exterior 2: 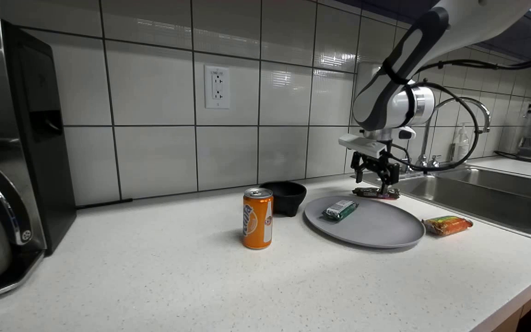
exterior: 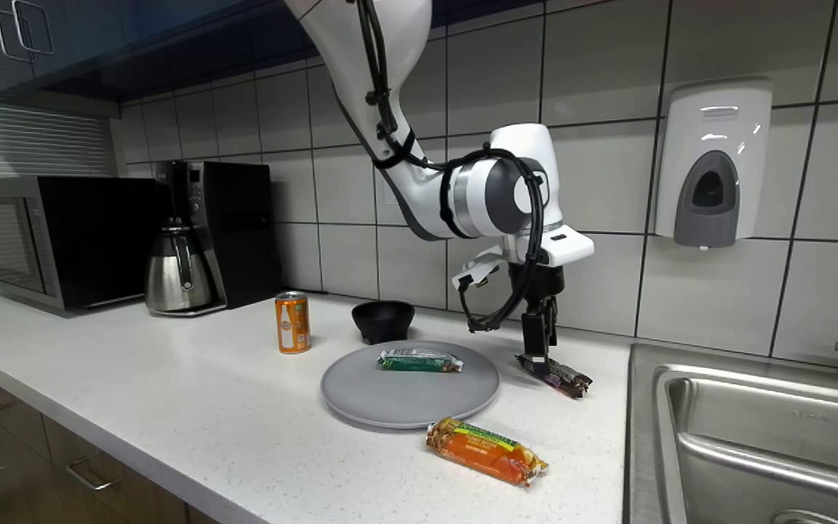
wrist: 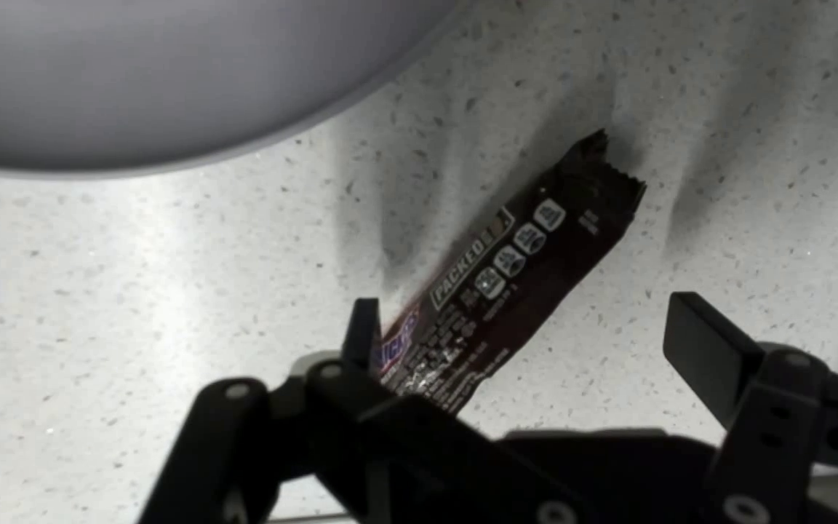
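Brown-wrapped candy bar (wrist: 524,276) lies flat on the counter (exterior: 208,378), between the plate (exterior: 397,406) and the sink (exterior: 643,437), near the tile wall (exterior: 601,175). Gripper (wrist: 533,335) sits low over it, fingers spread well apart, nothing clamped. In the wrist view the bar runs slantwise between them, one fingertip just beside its edge, the other clear of it; contact on the near side can't be told. One end is hidden by the gripper.

Handling, judged by looks: light, fairly stiff lengthwise with a little give; slick film, may slip under the pads. Not very fragile, though a hard squeeze could dent it. Best hold seems mid-length, across the narrow width, pads squared to the long sides; crimped ends look too thin and floppy.

Counter is white, speckled, smooth, likely hard. Gray plate bears a green bar (exterior: 419,362); orange bar (exterior: 486,451) lies just beside its rim. Soda can (exterior: 292,322) stands upright near a black bowl (exterior: 382,322). Coffee maker (exterior: 241,225) and microwave (exterior: 99,233) line the wall, soap dispenser (exterior: 713,164) mounted by the sink, dark cabinets (exterior: 77,36) overhead.
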Controlling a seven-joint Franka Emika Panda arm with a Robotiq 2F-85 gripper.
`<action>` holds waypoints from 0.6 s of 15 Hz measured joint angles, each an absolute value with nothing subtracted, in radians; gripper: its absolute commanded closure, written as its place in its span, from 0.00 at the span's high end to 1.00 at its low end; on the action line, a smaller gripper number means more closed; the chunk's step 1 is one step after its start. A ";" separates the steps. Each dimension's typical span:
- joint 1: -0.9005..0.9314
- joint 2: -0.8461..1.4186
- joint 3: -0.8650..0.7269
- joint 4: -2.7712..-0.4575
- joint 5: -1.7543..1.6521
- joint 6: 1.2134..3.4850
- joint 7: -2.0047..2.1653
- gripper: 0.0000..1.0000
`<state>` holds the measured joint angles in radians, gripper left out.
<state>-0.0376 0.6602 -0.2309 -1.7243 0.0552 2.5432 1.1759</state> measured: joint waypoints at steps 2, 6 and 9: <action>-0.038 0.662 -0.232 -1.724 0.055 2.542 1.176 0.75; -0.038 0.663 -0.234 -1.724 0.055 2.542 1.176 0.51; -0.038 0.663 -0.234 -1.723 0.055 2.542 1.177 0.27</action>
